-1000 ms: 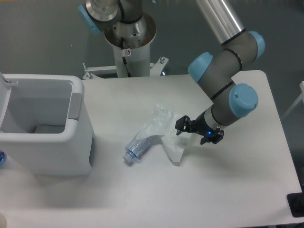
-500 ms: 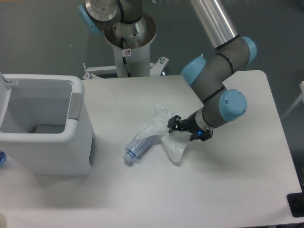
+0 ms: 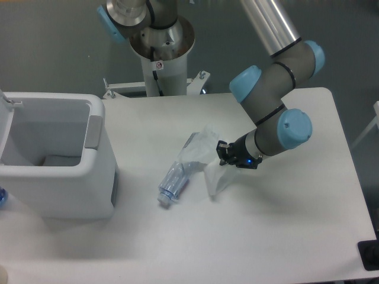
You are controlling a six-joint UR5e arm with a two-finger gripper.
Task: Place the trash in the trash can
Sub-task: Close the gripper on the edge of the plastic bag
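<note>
The trash lies mid-table: a thin translucent white plastic bag and a small clear bluish bottle lying on its side at the bag's lower left edge. My gripper is at the bag's right side, low over the table, shut on a fold of the bag, which looks bunched and drawn toward the fingers. The trash can, a large white boxy bin with a grey tab on its right rim, stands open at the table's left edge, well left of the gripper.
The arm's base column rises behind the table's far edge. A small blue item peeks in at the left border beside the bin. A black object sits at the lower right corner.
The gripper moved left to the bag's edge and its fingers closed on the plastic. The bag has bunched up and shifted, and the bottle has slid slightly right and turned more upright in the picture.
</note>
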